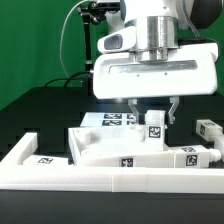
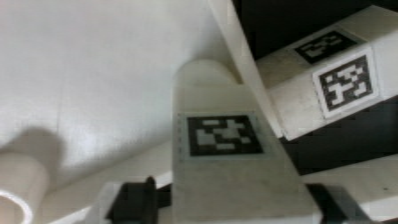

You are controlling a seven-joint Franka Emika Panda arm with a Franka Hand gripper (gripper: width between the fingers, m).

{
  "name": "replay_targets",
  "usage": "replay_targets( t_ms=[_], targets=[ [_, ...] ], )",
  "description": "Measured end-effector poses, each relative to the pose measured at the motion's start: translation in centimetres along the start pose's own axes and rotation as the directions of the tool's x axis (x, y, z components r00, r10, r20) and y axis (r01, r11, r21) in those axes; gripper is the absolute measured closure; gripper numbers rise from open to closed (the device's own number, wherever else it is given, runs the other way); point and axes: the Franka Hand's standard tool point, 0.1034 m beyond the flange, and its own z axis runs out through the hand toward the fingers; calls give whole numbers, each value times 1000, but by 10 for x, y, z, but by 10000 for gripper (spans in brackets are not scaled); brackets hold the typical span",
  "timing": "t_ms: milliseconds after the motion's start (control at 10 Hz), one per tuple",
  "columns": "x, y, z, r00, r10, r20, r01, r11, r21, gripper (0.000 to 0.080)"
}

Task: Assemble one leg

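The leg [image 1: 155, 126] is a short white post with a black-and-white tag, standing on the large flat white tagged panel [image 1: 100, 135]. My gripper [image 1: 154, 112] is straight above it, one finger on each side of its top. In the wrist view the leg [image 2: 222, 120] fills the middle, and both dark fingers [image 2: 139, 200] are at its sides. My gripper [image 2: 231, 205] is partly open around the leg. The panel [image 2: 89, 70] lies beneath it.
Other legs lie at the exterior view's right [image 1: 208, 129], in front of it [image 1: 190, 155], and near the panel's front [image 1: 127, 158]. A white wall [image 1: 60, 172] runs along the front. A tagged part [image 2: 342, 85] and a rounded white part [image 2: 22, 175] lie close by.
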Motion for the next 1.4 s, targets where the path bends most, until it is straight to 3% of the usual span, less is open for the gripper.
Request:
replay_targets(
  t_ms=[100, 200, 300, 700, 900, 1200, 1300, 1400],
  targets=[
    [0, 0, 0, 999, -39, 0, 39, 999, 0, 236],
    [1, 0, 0, 988, -152, 4, 152, 988, -2, 236],
    [4, -3, -1, 951, -310, 7, 310, 951, -7, 166],
    [5, -3, 1, 837, -546, 27, 547, 837, 3, 151],
    [6, -5, 1, 634, -773, 34, 773, 634, -9, 151],
    [4, -10, 1, 350, -934, 69, 936, 352, 14, 151],
    [4, -10, 1, 257, -963, 84, 965, 261, 36, 151],
    [4, -8, 1, 231, -969, 84, 971, 235, 38, 151]
  ],
)
